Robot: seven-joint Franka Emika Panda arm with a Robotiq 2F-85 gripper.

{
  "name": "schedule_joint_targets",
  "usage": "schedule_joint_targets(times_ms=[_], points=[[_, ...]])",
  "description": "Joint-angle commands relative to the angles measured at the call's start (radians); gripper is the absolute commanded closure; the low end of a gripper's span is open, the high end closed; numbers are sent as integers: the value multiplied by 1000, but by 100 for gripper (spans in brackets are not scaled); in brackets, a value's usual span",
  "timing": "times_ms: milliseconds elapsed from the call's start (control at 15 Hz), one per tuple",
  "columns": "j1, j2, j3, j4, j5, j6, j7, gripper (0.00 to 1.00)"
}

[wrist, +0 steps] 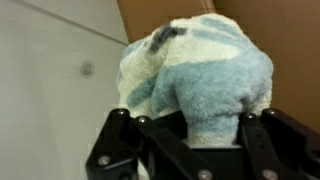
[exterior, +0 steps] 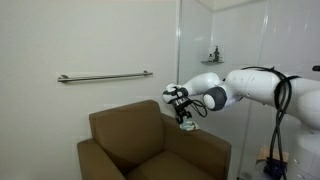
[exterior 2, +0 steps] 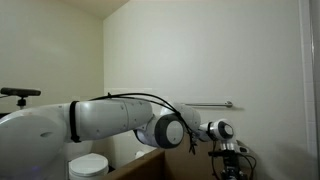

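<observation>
A pale blue and cream towel fills most of the wrist view, bunched up and pinched between my black fingers. My gripper is shut on it. In an exterior view the gripper hangs just above the right back corner of the brown armchair, with the white arm reaching in from the right. In an exterior view the gripper points down near the bottom edge, over the brown chair edge. The towel is too small to make out in only one of the exterior views.
A metal grab bar is fixed to the white wall above the armchair. A glass partition with a small shelf stands behind the arm. A white round object sits low by the arm's base.
</observation>
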Motion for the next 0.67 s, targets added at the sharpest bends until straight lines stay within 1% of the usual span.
schedule_joint_targets(times_ms=[0,133,267,400,600], points=[[9,0,4,21,24,-122,7,95],[15,0,5,27,25,-178,17,95],[21,0,10,27,24,-196,15,95],[36,0,7,40,9,-170,-8,95],[74,-1,-34,121,-41,-144,-22,95]])
